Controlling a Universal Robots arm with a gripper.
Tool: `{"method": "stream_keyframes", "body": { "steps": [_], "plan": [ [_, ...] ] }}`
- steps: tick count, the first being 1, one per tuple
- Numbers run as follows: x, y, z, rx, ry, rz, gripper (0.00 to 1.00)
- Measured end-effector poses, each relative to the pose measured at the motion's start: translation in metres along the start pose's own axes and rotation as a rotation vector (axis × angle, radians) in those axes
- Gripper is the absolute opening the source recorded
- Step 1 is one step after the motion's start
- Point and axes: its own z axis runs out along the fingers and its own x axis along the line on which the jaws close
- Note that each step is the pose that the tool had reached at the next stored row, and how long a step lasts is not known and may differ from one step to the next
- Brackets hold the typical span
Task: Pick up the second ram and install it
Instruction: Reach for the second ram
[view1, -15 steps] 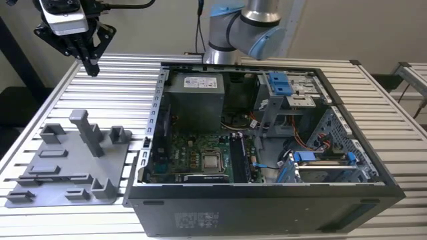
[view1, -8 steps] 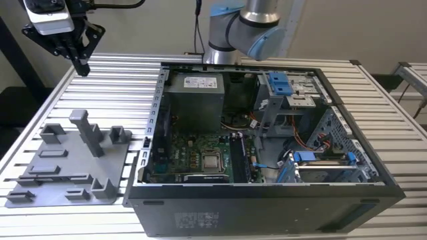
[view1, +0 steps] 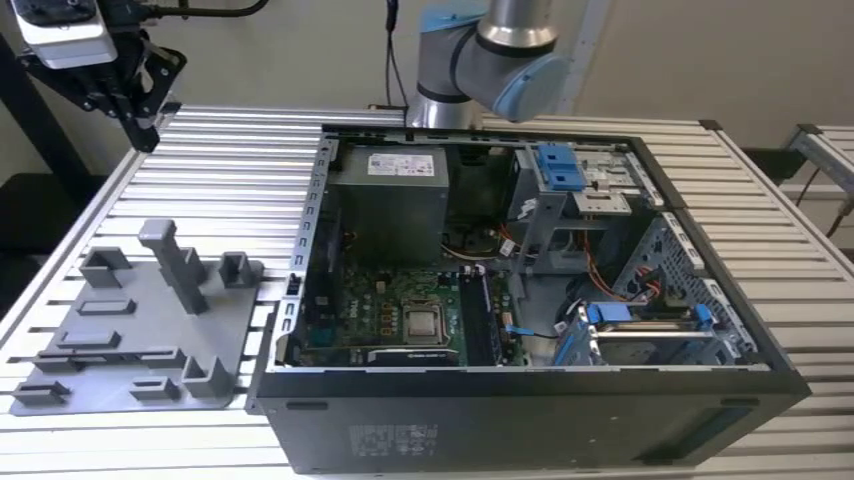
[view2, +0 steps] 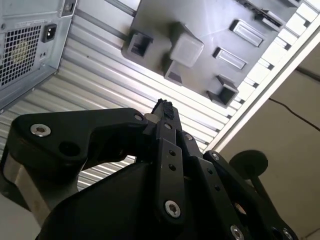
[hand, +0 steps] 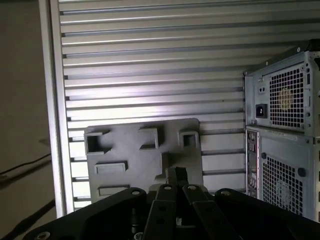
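In the exterior view my gripper (view1: 142, 132) hangs high over the table's far corner, on the exterior view's left, well away from the open computer case (view1: 534, 395). Both wrist views show its black fingertips (view2: 162, 107) (hand: 176, 175) pressed together with nothing between them, above the grey holder plate (view1: 154, 345). Inside the case lies the green motherboard (view1: 387, 310). Long dark strips (view1: 477, 320) stand in the memory slots beside the processor (view1: 424, 322). I cannot tell whether one of them is the second ram.
The grey holder plate (hand: 142, 160) (view2: 200, 45) carries a tall post (view1: 178, 262) and several low brackets. The case's rear panel with its power socket (hand: 280, 125) stands beside it. The arm's base (view1: 481, 60) rises behind the case. The table is ribbed aluminium (view1: 227, 170).
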Motion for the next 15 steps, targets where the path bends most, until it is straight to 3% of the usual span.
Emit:
{"method": "stream_keyframes", "body": {
  "steps": [9, 15],
  "plan": [
    [0.0288, 0.0001, 0.0, 0.0, 0.0, 0.0, 0.11],
    [0.0435, 0.0005, 0.0003, 0.0, -0.0001, 0.0, 0.11]
  ]
}}
